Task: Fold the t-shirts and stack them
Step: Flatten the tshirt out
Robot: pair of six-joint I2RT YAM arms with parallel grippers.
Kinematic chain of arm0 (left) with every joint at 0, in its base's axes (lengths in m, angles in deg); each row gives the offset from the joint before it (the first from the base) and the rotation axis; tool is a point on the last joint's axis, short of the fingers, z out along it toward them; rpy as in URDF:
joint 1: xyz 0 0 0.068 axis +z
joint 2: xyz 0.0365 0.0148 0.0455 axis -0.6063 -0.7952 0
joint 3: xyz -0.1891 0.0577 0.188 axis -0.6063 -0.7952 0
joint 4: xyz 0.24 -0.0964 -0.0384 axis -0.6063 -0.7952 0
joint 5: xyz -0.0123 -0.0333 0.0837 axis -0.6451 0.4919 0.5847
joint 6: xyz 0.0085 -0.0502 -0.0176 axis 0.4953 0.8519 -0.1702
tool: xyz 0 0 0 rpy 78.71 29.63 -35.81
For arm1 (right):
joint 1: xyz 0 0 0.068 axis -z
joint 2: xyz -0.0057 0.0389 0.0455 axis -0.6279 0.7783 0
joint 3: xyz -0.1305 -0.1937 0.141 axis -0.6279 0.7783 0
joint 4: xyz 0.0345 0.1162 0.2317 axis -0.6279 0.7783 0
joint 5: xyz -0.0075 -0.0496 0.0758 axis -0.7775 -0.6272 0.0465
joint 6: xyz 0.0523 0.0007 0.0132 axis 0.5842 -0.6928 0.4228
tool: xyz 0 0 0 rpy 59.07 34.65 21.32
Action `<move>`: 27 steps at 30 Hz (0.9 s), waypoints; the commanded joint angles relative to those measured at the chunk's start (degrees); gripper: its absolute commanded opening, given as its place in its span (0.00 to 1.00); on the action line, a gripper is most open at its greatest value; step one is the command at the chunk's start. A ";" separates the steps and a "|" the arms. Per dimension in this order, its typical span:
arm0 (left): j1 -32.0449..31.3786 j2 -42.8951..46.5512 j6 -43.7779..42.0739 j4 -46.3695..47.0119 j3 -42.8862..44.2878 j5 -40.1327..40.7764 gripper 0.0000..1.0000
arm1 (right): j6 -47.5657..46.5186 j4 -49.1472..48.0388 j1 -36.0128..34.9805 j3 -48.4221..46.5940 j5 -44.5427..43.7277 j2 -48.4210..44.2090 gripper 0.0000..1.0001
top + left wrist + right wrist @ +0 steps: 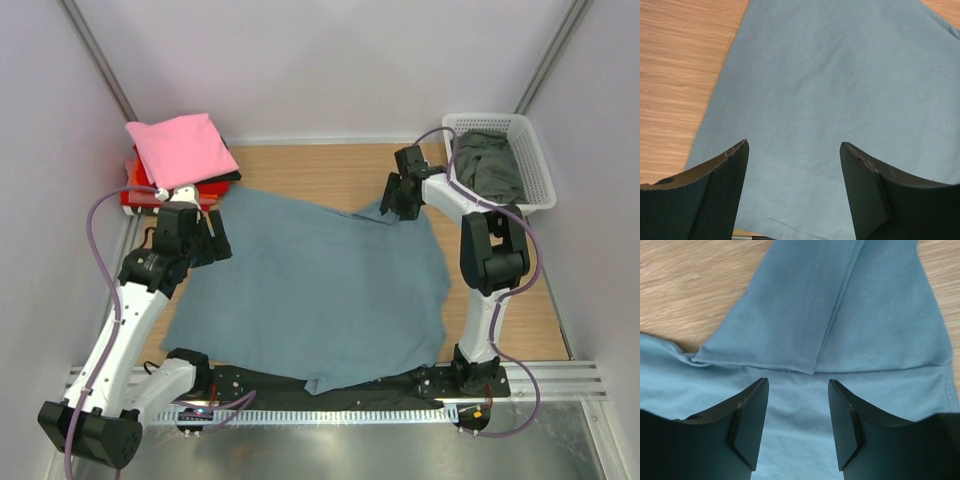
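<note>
While both grippers [794, 150] [798, 385] gape, the blue t-shirt [310, 290] shows its seam [810, 305] — right wrist only

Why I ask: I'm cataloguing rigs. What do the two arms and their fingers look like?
The left arm and right arm match: white tubular links, black joint housings, and a mauve cable looping alongside each. The fingers are matte black wedges tapering to blunt tips, with lightly scuffed edges.
</note>
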 commanded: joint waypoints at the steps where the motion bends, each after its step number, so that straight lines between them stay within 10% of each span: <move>1: 0.03 1.35 0.60 -0.34 -0.45 0.55 0.74 | 1.23 -2.56 -0.09 -2.33 0.37 1.42 0.56; 27: -0.06 7.59 2.45 -2.28 -3.88 2.92 0.75 | 1.76 -3.18 0.00 -4.08 0.46 5.73 0.23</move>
